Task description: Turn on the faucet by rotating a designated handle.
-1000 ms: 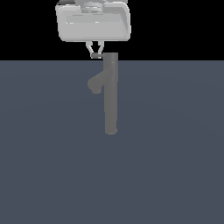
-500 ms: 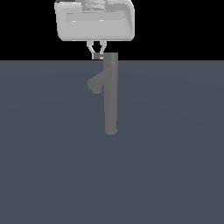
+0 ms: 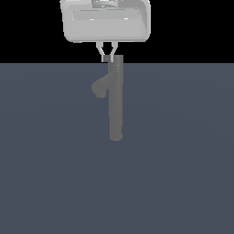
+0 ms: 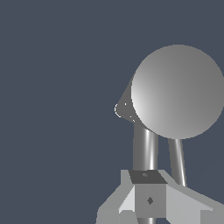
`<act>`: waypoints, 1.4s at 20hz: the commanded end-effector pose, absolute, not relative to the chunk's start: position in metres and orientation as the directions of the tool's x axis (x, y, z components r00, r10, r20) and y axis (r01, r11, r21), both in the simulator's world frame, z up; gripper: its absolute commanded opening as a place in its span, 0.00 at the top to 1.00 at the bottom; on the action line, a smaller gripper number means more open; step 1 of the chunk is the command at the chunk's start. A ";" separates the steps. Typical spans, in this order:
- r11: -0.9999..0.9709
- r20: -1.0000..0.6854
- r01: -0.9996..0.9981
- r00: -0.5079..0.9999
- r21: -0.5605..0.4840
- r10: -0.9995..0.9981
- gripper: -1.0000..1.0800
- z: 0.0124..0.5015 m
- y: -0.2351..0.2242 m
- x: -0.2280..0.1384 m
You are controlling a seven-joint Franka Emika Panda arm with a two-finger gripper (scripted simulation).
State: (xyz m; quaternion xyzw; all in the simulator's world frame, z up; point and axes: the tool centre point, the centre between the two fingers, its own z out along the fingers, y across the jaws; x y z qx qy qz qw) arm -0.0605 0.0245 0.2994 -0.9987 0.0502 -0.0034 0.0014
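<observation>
Gripper at the faucet's cap, closed on nothing

Your gripper [image 3: 106, 57] hangs just over the cap with its tips pinched together on nothing, presumably to swing the handle about the column. The faucet [image 3: 116, 98] stands upright toward the bench's [image 3: 45, 173] far edge, midway between its side edges, with its spout stub angled to the exterior view's left. No containers appear.

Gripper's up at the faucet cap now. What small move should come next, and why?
Probably a short sideways push. In the exterior view the gripper has its fingertips drawn together beside the faucet cap. The wrist view shows the thin handle running to them, so sweeping it around the column should start the turn.
</observation>
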 end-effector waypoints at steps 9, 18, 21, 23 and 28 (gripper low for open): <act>-0.991 0.001 -0.132 0.991 0.000 -0.132 1.00 0.301 -0.036 -0.049; -0.994 -0.008 -0.106 0.994 -0.002 -0.106 1.00 0.300 -0.028 -0.031; -0.993 -0.005 -0.115 0.993 -0.001 -0.115 1.00 0.300 -0.037 -0.022; -0.993 -0.004 -0.121 0.993 -0.001 -0.121 1.00 0.300 -0.044 -0.016; -0.991 0.000 -0.133 0.991 0.000 -0.133 1.00 0.301 -0.056 -0.004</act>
